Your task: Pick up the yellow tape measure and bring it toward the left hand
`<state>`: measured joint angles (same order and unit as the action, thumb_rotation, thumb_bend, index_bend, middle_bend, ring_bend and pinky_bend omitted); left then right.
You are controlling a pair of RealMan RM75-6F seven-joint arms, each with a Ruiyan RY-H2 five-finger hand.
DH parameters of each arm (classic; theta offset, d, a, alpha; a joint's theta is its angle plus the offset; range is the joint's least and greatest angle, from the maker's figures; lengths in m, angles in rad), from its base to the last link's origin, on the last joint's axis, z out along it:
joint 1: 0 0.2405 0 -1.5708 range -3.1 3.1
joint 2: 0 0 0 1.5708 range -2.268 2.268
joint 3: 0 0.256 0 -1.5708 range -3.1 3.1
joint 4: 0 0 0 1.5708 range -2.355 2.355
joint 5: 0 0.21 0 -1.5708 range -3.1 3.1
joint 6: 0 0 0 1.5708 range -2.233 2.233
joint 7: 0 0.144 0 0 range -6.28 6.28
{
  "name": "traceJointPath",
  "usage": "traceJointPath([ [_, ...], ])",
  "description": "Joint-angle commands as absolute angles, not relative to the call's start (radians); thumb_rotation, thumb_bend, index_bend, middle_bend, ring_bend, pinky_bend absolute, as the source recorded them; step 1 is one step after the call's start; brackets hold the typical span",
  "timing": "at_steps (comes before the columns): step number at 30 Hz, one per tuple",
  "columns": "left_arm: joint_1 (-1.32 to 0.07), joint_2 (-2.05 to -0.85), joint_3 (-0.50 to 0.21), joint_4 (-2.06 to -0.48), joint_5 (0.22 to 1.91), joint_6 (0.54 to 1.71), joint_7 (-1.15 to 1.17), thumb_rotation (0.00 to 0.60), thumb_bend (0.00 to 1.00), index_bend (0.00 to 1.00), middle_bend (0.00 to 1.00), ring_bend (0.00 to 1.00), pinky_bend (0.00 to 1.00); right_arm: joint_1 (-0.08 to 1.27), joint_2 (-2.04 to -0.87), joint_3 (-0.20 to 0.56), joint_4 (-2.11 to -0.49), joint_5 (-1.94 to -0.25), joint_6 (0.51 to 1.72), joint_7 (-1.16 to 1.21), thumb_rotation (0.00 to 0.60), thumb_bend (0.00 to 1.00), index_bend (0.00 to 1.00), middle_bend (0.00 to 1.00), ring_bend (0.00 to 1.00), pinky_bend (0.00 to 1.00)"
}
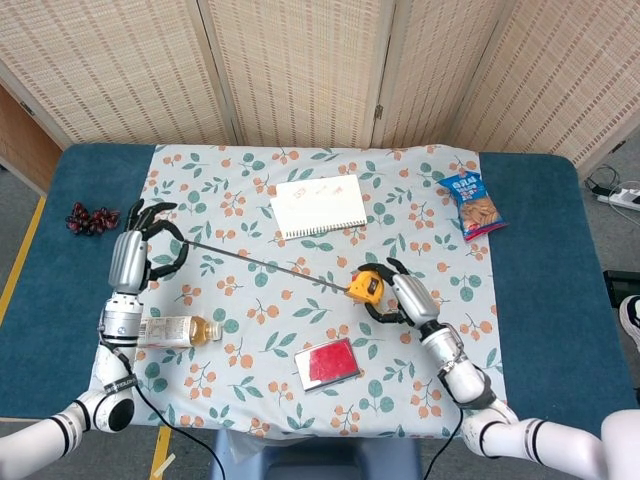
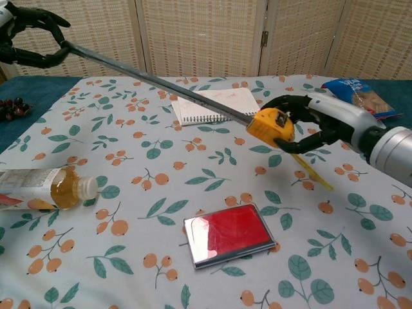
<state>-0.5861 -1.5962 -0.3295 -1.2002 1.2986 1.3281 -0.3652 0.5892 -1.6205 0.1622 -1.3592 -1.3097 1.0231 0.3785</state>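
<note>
1. Nearest the robot, a red card case (image 1: pixel 326 363) lies flat on the floral tablecloth (image 1: pixel 420 200), just in front of the stretched tape and well below it.
2. To the left, a drink bottle (image 1: pixel 172 329) with amber liquid lies on its side, its cap end pointing toward the middle of the table; it sits under the left arm.
3. The right hand (image 1: pixel 405 295) grasps the yellow tape measure (image 1: pixel 366 285), fingers curled around its case, held up off the cloth right of centre. A thin yellow strap hangs from the case toward the table in the chest view.
4. The tape measure's case is rounded, yellow-orange with a small dark patch on its face. Its blade (image 1: pixel 260 263) is drawn out in a long, straight, dark line running from the case leftward and away across the table.
5. The left hand (image 1: pixel 135 255) pinches the far end of that blade between its fingertips, the other fingers curved loosely; it is well apart from the right hand.
6. Beyond the blade, a spiral notebook (image 1: pixel 317 206) lies open on the cloth; in the chest view the blade crosses in front of it.
7. A bunch of dark grapes (image 1: pixel 91 218) rests on the blue table surface at the far left, just past the left hand.
8. A blue snack bag (image 1: pixel 472 205) lies at the far right edge of the cloth.
</note>
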Motion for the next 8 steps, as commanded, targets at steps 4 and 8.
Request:
traceJointPath([
  [4,-0.574,-1.581,-0.340,-1.160,1.275,1.295,-0.416,0.600,0.74,0.58,0.27,0.22,0.00,0.535,-1.575,0.122,-1.350,-1.335,1.056,0.409,0.600,0.46,0.52,0.42,0.33,0.02],
  [8,-0.571,-1.578,-0.343,-1.146,1.269,1.285,-0.431,0.600,0.74,0.58,0.27,0.22,0.00,0.514,-1.552,0.113,-1.347,-1.348,1.068,0.427,0.600,0.46,0.52,0.42,0.33,0.02],
])
